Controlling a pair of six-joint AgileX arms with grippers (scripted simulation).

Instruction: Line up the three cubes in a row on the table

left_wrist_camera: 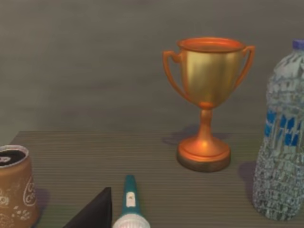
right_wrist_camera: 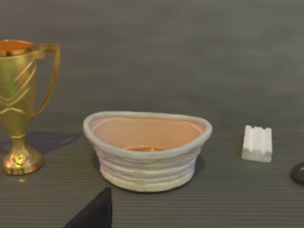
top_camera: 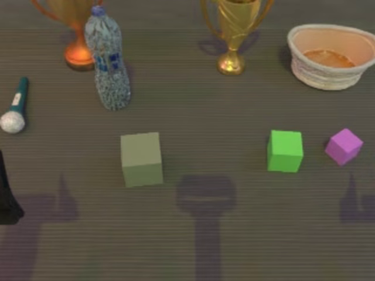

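- Olive cube [top_camera: 141,158] left of centre on table [top_camera: 234,105]; green cube [top_camera: 285,151] and purple cube [top_camera: 344,146] near each other, right.
- Left arm [top_camera: 7,196] parked at left edge.
- Hand openings: cannot tell for either.

Top view overhead; wrist views low, level; orange trophy [top_camera: 79,35] [left_wrist_camera: 205,102] shared with left.
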